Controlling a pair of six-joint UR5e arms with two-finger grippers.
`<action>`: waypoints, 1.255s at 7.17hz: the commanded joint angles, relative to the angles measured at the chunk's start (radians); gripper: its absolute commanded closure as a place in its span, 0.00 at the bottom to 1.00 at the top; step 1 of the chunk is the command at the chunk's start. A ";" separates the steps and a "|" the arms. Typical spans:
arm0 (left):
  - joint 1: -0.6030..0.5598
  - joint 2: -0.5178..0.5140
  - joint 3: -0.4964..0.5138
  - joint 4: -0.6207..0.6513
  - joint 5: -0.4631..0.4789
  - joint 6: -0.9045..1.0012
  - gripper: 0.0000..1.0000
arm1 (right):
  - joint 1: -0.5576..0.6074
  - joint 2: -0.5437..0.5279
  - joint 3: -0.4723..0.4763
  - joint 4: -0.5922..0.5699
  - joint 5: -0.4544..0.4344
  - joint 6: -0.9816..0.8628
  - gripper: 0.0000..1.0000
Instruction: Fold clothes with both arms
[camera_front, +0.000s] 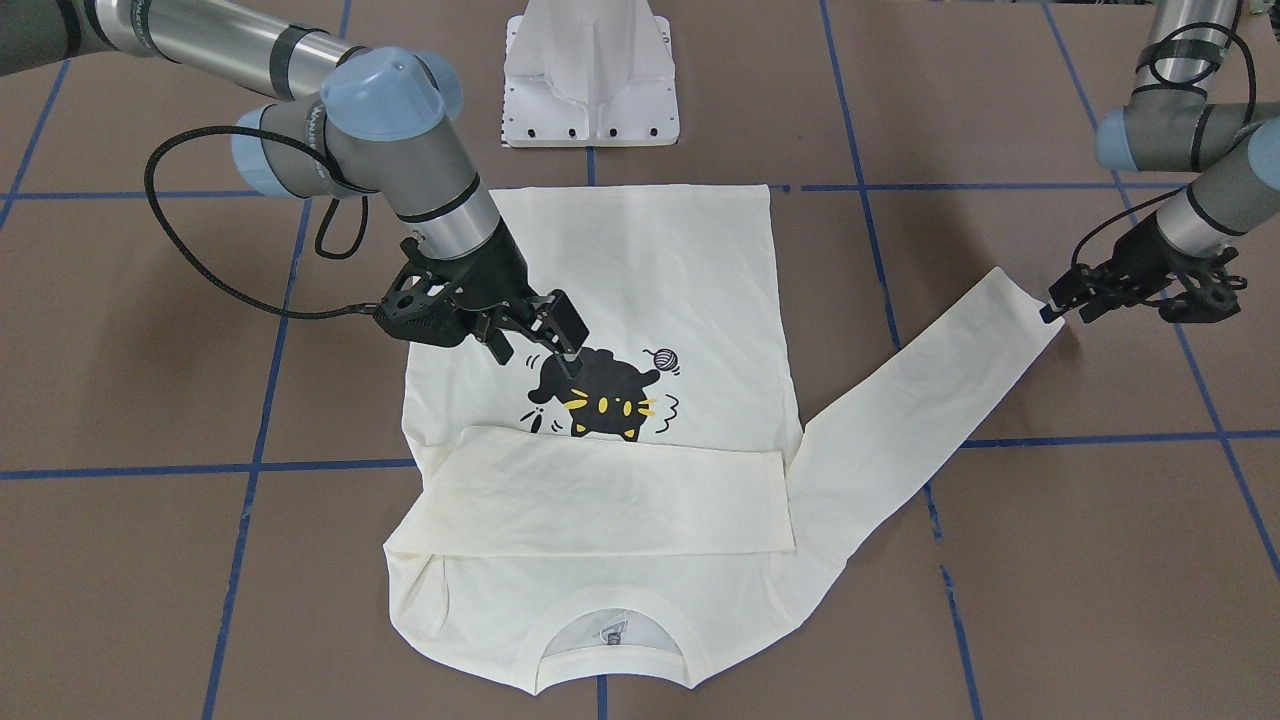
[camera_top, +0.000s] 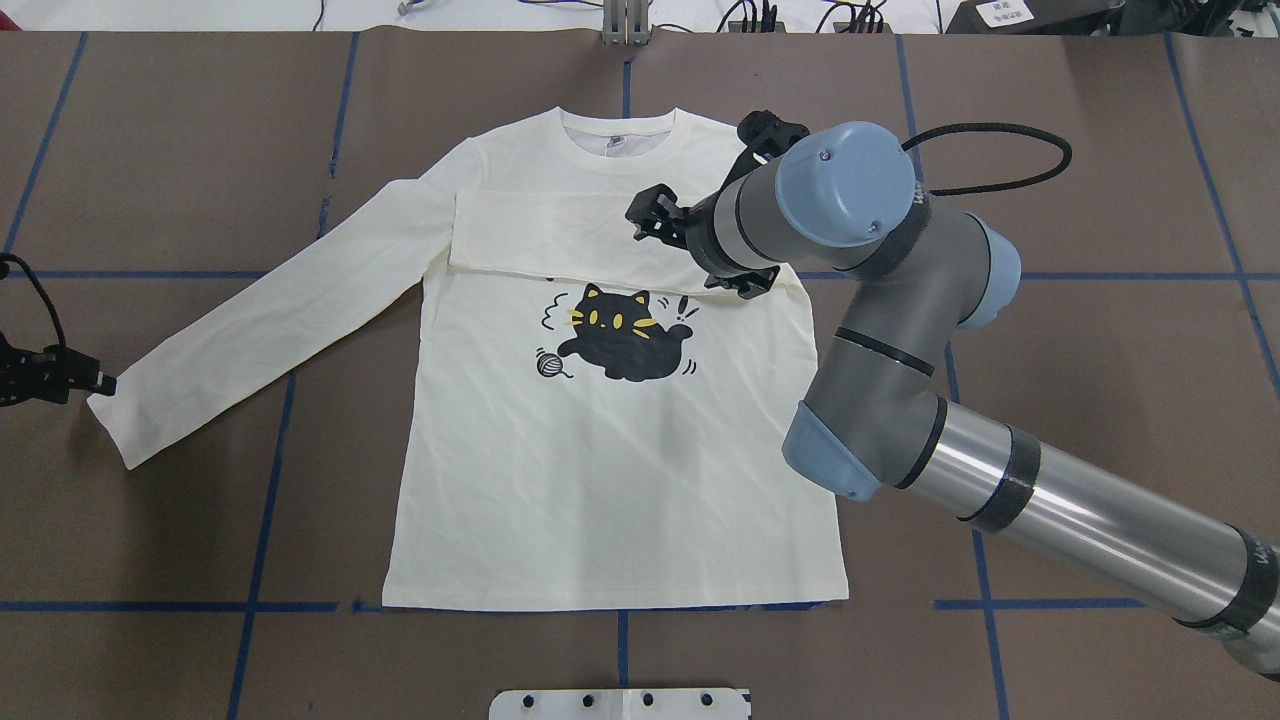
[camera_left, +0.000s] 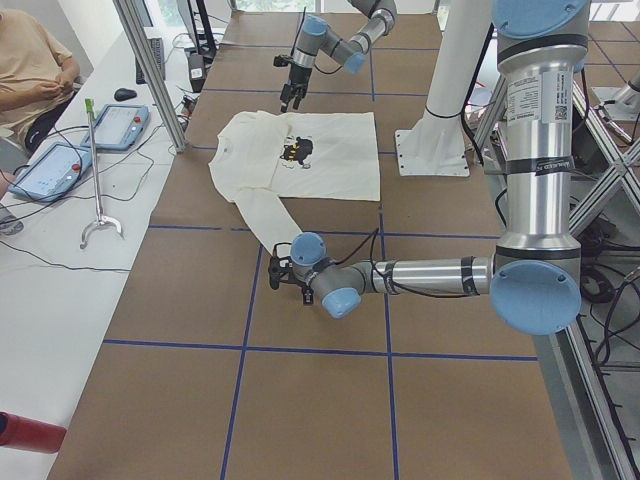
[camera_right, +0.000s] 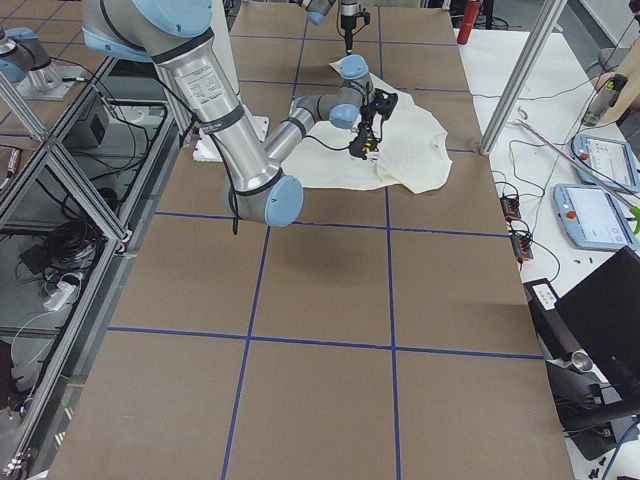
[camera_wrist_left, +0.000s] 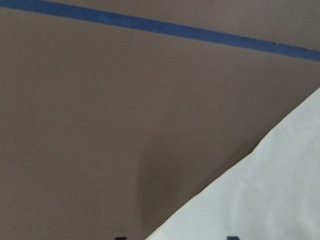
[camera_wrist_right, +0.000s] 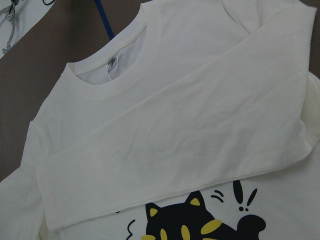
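The cream long-sleeved T-shirt (camera_front: 640, 260) lies flat, cat print (camera_top: 620, 335) up; no red lettering shows. One sleeve (camera_front: 600, 500) is folded across the chest, just below the collar (camera_wrist_right: 110, 75). The other sleeve (camera_top: 270, 320) stretches out flat toward my left side. My left gripper (camera_front: 1066, 312) is open and low at that sleeve's cuff (camera_wrist_left: 260, 200), with the cuff's corner between its fingertips. My right gripper (camera_front: 535, 355) is open and empty. It hovers over the print beside the folded sleeve.
The white pedestal base (camera_front: 590, 75) stands at the table's robot side, behind the shirt's hem. Blue tape lines (camera_top: 270, 480) cross the brown table. In the exterior left view a side table with tablets (camera_left: 60, 165) and a seated person (camera_left: 25, 60) are beyond the collar end.
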 joint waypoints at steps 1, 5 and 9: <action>0.009 0.000 0.007 0.000 -0.001 0.000 0.44 | 0.024 -0.048 0.034 -0.004 0.029 -0.005 0.01; 0.012 0.000 0.008 0.000 -0.001 0.001 0.60 | 0.057 -0.094 0.080 -0.007 0.069 -0.019 0.01; 0.013 0.001 0.008 0.000 0.001 0.001 0.50 | 0.057 -0.094 0.080 -0.007 0.068 -0.019 0.01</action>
